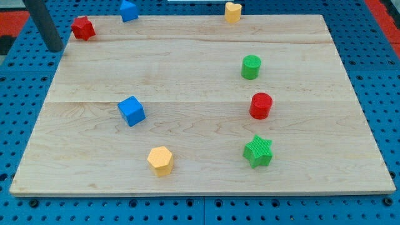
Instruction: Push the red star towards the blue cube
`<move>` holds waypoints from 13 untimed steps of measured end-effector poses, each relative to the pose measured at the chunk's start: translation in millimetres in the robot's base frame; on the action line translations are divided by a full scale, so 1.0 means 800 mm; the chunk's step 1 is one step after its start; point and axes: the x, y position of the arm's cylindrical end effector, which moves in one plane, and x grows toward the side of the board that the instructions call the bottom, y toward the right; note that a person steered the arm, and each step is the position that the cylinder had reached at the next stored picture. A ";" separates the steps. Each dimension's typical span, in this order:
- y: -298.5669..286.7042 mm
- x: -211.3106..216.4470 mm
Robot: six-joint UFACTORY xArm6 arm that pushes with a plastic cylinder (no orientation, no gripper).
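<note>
The red star point(82, 28) lies at the board's top left corner. The blue cube point(131, 110) sits left of the board's middle, well below and right of the star. My tip point(55, 49) is at the view's far left, just off the board's left edge, a little left of and below the red star, not touching it. The dark rod rises from it to the view's top left.
A second blue block point(129, 10) and a yellow heart point(232, 11) lie at the top edge. A green cylinder point(251, 66), a red cylinder point(261, 105) and a green star point(258, 151) stand on the right. A yellow hexagon point(160, 160) lies near the bottom.
</note>
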 end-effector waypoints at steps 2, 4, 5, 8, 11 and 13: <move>0.001 -0.078; 0.001 -0.123; 0.004 -0.092; 0.129 -0.085; 0.161 -0.090; 0.171 -0.042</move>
